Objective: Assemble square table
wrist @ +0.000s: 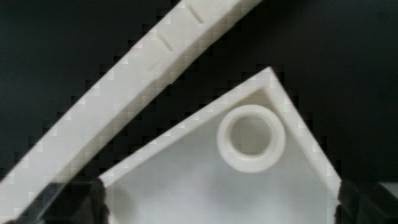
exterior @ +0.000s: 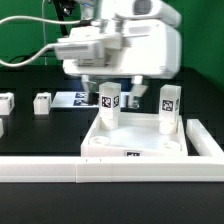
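The gripper (exterior: 112,86) hangs with jaws spread, empty, over the tabletop (exterior: 145,141); dropping carelessly, a finger could clip the leg (exterior: 109,106) close by and tip it.

Bright even light; square table (wrist: 199,180) blown white (little detail); wrist view soft, blurred.

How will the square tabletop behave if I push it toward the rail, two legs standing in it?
The square tabletop looks a stiff, low slab, so it should probably slide, not tip. Its two upright legs are tall and narrow; unless seated tight, they may wobble. The rail close ahead would likely stop it.
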Robot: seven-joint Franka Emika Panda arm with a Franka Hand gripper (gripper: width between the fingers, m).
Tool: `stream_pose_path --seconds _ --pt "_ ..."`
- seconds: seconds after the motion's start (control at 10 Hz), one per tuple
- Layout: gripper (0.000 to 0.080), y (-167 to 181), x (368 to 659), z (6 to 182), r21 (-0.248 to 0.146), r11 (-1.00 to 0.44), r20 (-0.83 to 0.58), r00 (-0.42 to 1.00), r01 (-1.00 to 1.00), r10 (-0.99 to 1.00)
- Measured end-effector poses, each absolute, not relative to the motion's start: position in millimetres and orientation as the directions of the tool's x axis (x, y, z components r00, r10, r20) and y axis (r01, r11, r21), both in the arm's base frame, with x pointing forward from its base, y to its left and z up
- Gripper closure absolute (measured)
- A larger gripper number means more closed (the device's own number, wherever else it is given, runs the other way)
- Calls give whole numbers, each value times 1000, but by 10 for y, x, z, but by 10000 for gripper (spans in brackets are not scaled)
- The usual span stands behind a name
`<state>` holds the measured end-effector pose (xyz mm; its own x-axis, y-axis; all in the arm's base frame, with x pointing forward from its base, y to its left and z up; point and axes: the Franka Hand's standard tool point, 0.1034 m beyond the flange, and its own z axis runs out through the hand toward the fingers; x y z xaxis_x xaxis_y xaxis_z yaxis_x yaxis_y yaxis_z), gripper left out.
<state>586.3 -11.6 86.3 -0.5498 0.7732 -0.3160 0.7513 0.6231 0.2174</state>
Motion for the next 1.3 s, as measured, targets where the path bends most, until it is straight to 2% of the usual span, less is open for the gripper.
stream_pose_path --seconds 0.2,0.3,0.4,0.6,1.1,1.3 --pt "150 -250 5783 819 274 485 -271 -417 831 867" --pt "150 -335 5741 791 281 423 -253 -359 861 898" --pt "150 -510 5783 857 282 373 -254 -306 884 918" --pt "150 -650 5776 875 296 320 -242 -253 900 937" --pt "150 -628 5804 869 354 8 -129 40 935 991" --pt "150 -708 5750 847 374 -203 -44 236 905 971"
